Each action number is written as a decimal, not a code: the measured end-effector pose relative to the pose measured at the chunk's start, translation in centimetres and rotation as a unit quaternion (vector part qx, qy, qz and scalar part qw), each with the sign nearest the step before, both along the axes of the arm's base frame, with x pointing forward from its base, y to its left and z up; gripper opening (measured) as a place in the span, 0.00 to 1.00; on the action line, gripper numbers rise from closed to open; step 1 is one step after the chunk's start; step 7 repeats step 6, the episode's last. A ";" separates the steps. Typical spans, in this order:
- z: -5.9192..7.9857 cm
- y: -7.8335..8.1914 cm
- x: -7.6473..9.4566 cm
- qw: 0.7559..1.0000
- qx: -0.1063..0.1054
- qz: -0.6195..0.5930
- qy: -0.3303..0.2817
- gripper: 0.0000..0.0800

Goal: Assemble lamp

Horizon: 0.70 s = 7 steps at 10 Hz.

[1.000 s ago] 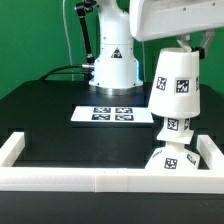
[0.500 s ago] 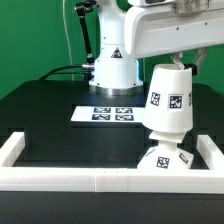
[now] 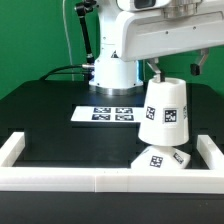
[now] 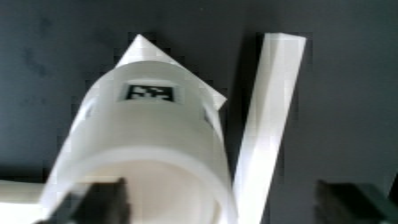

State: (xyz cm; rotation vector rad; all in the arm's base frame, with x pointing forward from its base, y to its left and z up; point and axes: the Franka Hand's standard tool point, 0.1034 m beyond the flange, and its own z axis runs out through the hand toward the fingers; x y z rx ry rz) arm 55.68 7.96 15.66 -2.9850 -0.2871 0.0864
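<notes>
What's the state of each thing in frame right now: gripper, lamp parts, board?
gripper: part open at the shade, a finger on each side.
shade: released, tilted, low over the bulb and base.
bulb: mostly hidden under the shade; seating unclear.
base: on the table by the white rail.
marker board: flat on the table, untouched.

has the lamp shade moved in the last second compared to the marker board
Yes. In the exterior view the shade has shifted toward that view's left, closer to the fixed marker board, and is closer to upright than it was a second ago.
</notes>
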 end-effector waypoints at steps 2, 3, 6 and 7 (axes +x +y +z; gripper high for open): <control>1.3 -0.2 -1.2 1.000 -0.006 -0.005 -0.003 0.83; 2.2 0.1 -2.1 1.000 -0.018 -0.019 -0.007 0.87; 2.5 2.7 -5.8 0.994 -0.078 -0.043 -0.058 0.87; 2.5 2.7 -5.8 0.994 -0.078 -0.043 -0.058 0.87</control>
